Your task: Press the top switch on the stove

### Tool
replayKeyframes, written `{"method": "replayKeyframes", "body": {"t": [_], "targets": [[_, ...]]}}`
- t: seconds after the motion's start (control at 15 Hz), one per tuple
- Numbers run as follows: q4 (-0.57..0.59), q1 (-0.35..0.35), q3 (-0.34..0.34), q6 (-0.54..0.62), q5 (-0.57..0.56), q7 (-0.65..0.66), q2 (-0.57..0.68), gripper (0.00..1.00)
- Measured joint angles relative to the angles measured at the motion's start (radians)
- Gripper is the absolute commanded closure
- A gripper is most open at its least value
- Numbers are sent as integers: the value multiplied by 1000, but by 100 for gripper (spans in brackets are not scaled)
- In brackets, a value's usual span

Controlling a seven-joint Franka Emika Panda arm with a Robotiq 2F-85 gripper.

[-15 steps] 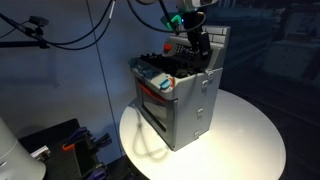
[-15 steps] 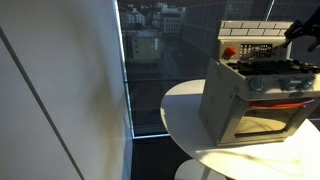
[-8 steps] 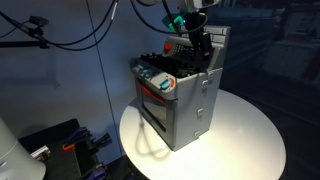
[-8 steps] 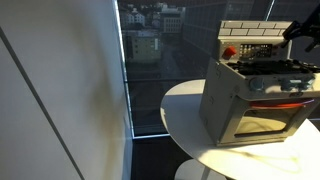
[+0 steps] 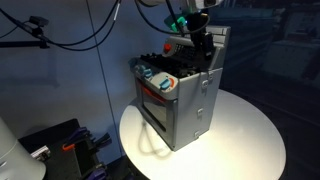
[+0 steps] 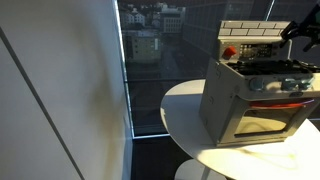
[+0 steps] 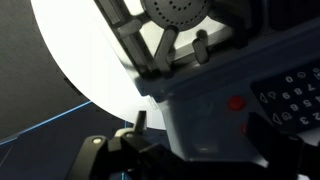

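Note:
The small grey toy stove stands on a round white table; it also shows in an exterior view. Its brick-patterned back panel rises behind the black burners. My gripper hangs over the back of the stove top, close to that panel, and shows at the right edge of an exterior view. In the wrist view my gripper looks open and empty, very near the panel's grey side. A red button and the dark control strip lie just ahead, and a burner is above.
The table edge drops off near the stove. A window wall and a white wall stand to one side. Cables hang behind, and dark equipment sits on the floor below.

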Motion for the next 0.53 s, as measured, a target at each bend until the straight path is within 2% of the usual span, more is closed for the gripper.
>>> {"method": "replayKeyframes", "body": {"t": [0.53], "targets": [[2,1,0,0,17,-5,9,0]]}}
